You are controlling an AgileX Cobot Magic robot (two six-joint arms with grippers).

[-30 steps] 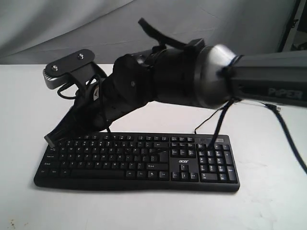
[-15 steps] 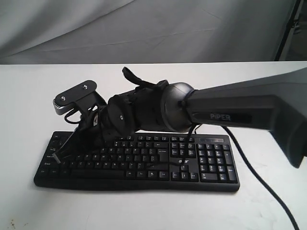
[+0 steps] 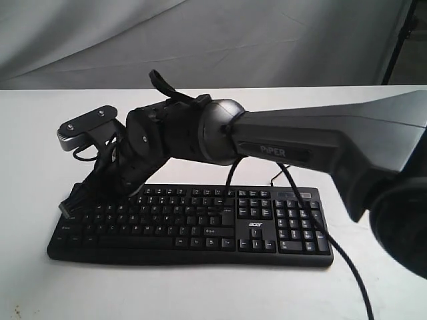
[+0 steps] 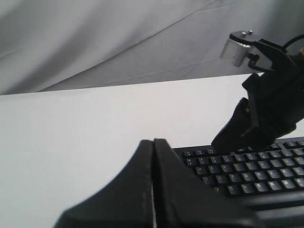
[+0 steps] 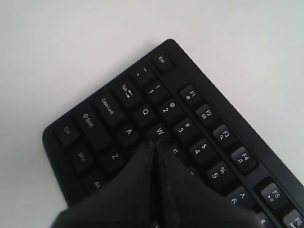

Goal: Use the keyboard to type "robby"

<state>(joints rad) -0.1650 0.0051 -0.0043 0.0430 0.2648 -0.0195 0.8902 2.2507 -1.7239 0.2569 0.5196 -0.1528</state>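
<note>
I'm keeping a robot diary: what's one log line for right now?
right gripper: shut, tip by W key on keyboard | touching: cannot tell | left gripper: shut

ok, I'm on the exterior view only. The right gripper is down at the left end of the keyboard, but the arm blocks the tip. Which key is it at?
Observer: In the right wrist view, the right gripper has its tip right beside the W key of the keyboard, on the side toward the A row. I can't tell whether it is touching.
Operator: Jaws open or shut?
Observer: Shut. They meet in a single point with no gap showing.
</note>
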